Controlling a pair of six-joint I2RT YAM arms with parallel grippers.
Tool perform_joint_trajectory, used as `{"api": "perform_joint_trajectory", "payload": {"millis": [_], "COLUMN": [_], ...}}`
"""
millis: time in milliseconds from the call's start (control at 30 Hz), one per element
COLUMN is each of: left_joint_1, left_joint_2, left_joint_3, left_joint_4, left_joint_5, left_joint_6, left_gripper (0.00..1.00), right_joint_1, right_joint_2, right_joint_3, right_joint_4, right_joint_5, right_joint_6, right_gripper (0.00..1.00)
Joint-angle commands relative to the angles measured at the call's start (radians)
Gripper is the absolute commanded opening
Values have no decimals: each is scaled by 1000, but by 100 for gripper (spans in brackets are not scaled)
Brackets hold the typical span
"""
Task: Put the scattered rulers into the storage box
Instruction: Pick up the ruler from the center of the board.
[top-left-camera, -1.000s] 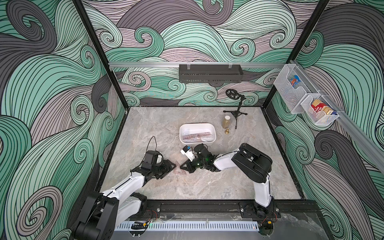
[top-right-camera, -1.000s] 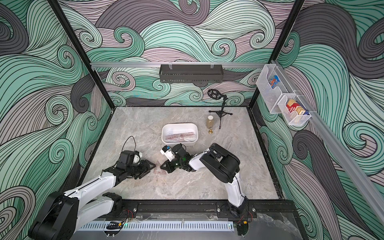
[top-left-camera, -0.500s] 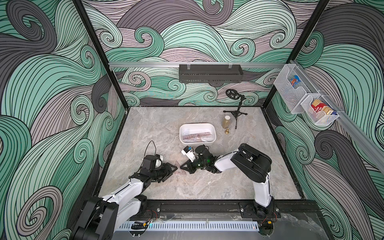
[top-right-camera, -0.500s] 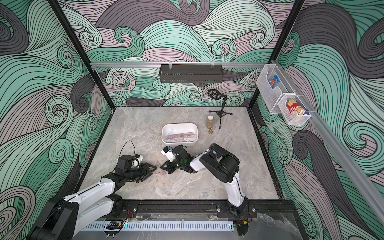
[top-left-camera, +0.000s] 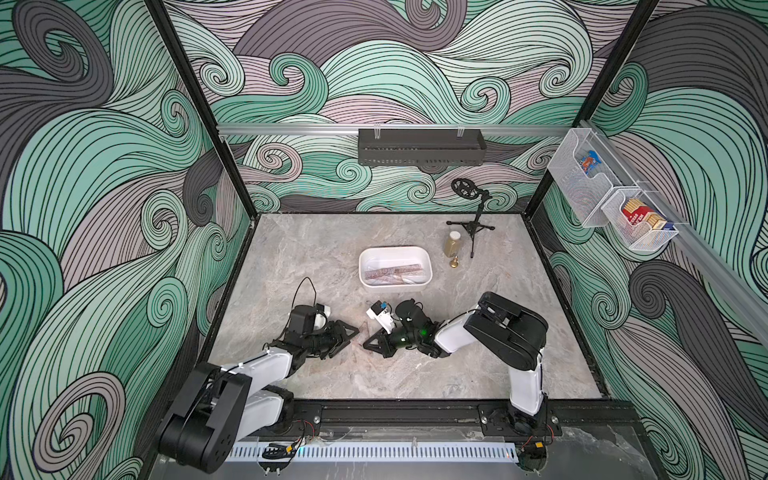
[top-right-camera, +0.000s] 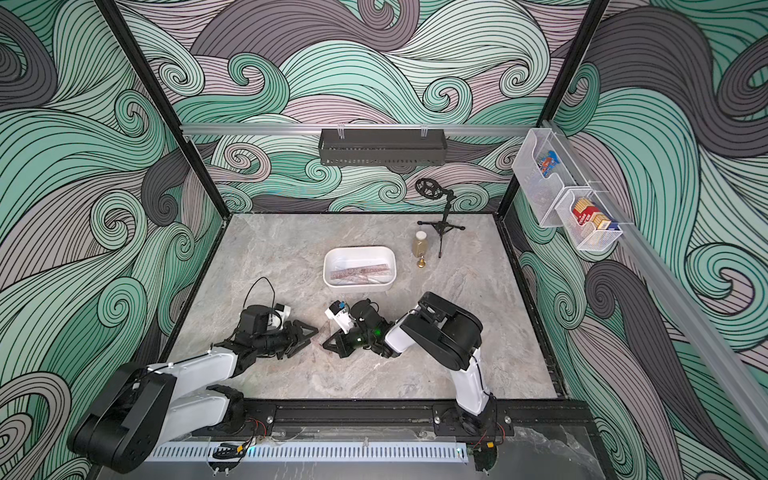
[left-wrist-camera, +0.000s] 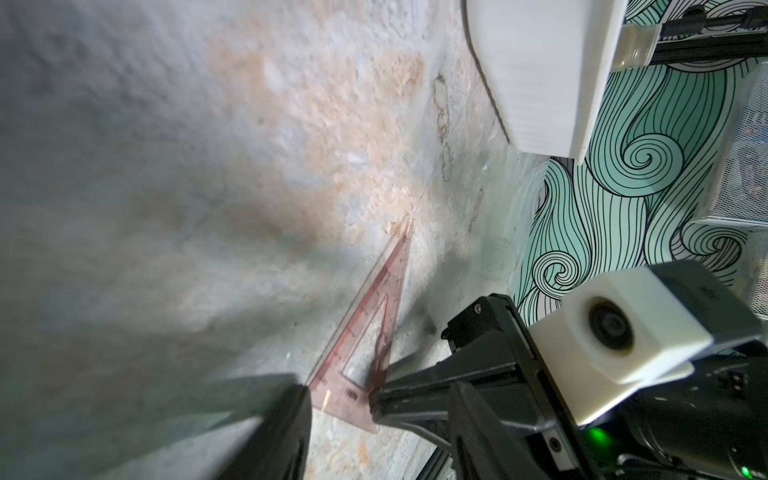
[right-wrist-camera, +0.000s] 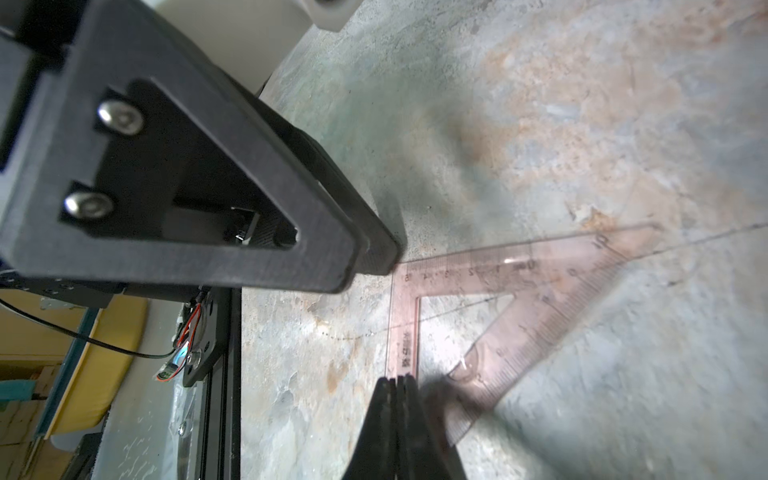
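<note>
A rosy translucent set square (right-wrist-camera: 498, 266) lies flat on veined marble (top-left-camera: 332, 249) between the clenched right gripper (right-wrist-camera: 397, 380) and the spread left gripper (top-left-camera: 349, 340), which has crept closer.

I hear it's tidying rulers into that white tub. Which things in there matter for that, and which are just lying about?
Part of the job: white storage box; rulers already inside it; reddish set square, not yet inside.
Just lying about: small bottle; brass-coloured piece; black tripod stand; black wall tray; wire-mesh baskets.
</note>
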Motion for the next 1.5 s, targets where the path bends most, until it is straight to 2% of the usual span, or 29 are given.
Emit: {"api": "perform_joint_trajectory", "payload": {"millis": [0,233,400,567,767,967,1467], "left_joint_1": [0,-1,3,6,10,8,5], "left_joint_2": [73,128,61,-13,23,94,98], "left_joint_3": [-18,11,24,78,105,96,-5], "left_joint_4": [-85,-46,-111,-218,-232,-177,-81], "left_joint_5": [-75,-48,-66,-120,-119,-78,-3], "left_joint_6": [31,44,69,109,137,135,92], "left_gripper": [58,57,57,66,74,74,70], "right_joint_1": [12,10,-28,-43,-48,-57,-61], "right_joint_2": [6,-8,-87,-60,-29,-13,19], "right_joint_3": [-17,-4,-16,-4,-1,-24,-49], "right_joint_4": [-41,-43,-45,-33,-28,-20,10], "right_joint_5": [-13,-22,13,26,37,38,32], "right_joint_6": [22,26,11,3,-4,-7,-2], "right_gripper": [7,7,8,6,5,4,3]}}
